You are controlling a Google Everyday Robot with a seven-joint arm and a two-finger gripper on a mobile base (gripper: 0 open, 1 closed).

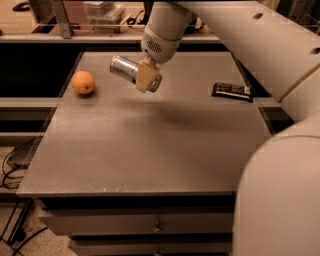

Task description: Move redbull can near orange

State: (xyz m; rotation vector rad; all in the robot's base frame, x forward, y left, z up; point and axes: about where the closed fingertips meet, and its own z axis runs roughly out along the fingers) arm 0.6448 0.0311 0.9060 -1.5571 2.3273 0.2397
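The redbull can (126,69) is a slim silvery can held sideways in the air above the far middle of the grey table (150,145). My gripper (146,76) is shut on the redbull can, with a tan finger (144,77) across its right half. The orange (83,82) rests on the table at the far left, a short way left of the can and apart from it.
A flat black wrapped bar (231,91) lies at the table's far right edge. My pale arm (260,45) fills the upper right and lower right of the view. A shelf with clutter (100,12) runs behind the table. Drawers (150,225) sit under its front edge.
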